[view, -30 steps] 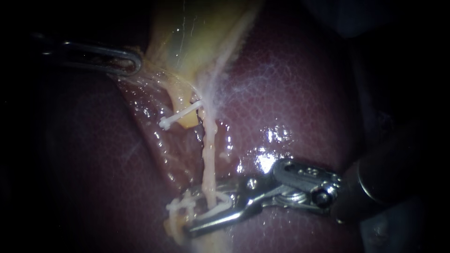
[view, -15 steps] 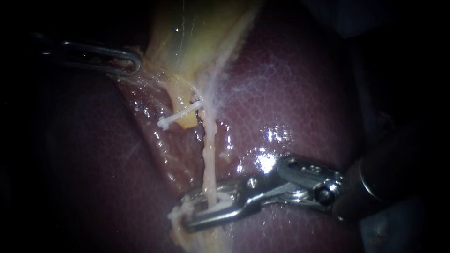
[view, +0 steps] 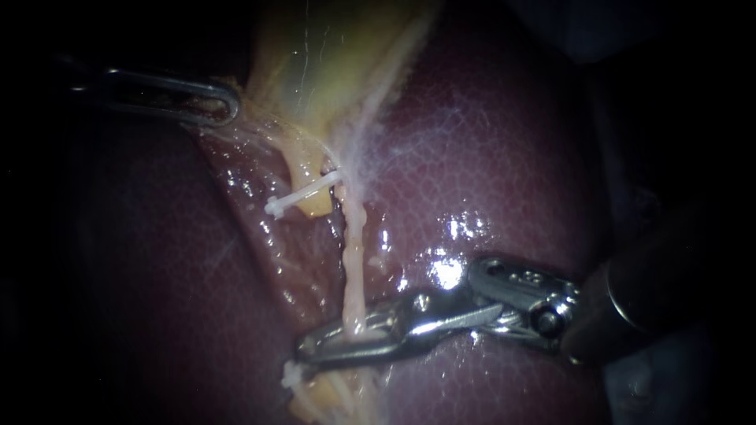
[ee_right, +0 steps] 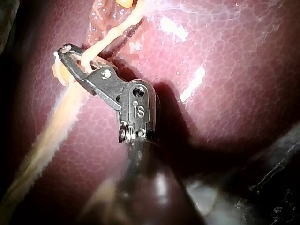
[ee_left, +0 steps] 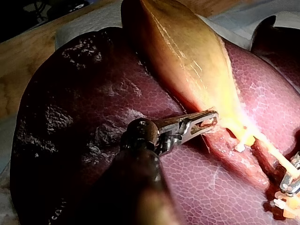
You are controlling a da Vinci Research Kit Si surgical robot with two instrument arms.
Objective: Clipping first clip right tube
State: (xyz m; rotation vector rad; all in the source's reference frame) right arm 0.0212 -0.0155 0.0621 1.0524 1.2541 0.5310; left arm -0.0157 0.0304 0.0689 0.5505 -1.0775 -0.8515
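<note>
- One liver (view: 488, 157): dark red, wet and glinting. It fills most of the endoscope view and lies under everything else. In the left wrist view it rests on a wooden bench (ee_left: 14, 79).
- One gallbladder (view: 323, 63): pale yellow, lying on the liver at the top of the endoscope view and narrowing downward to a neck.
- Two instruments, one from each side.
- Your right instrument (view: 311, 349) comes in from the lower right with its metal joint lying over the liver. Its jaws are drawn close together and clamped across the right tube, one jaw on each side. The right wrist view shows the same grip, and also a stamped mark on the joint housing.
- Your left instrument (view: 224, 102) comes in from the upper left. Its slotted jaws are closed on the edge of the gallbladder near the neck, and the left wrist view agrees.
- One right tube (view: 353, 252): a thin cream strand running from the gallbladder's neck straight down the groove in the liver. It passes through your right instrument's jaws and frays out below them.
- Two white clips are visible. The upper clip (view: 303, 195) sits slanted across a yellow stump just left of the right tube, below the neck. The lower clip (view: 290, 376) sits just under your right instrument's jaw tips, on yellowish tissue.
</note>
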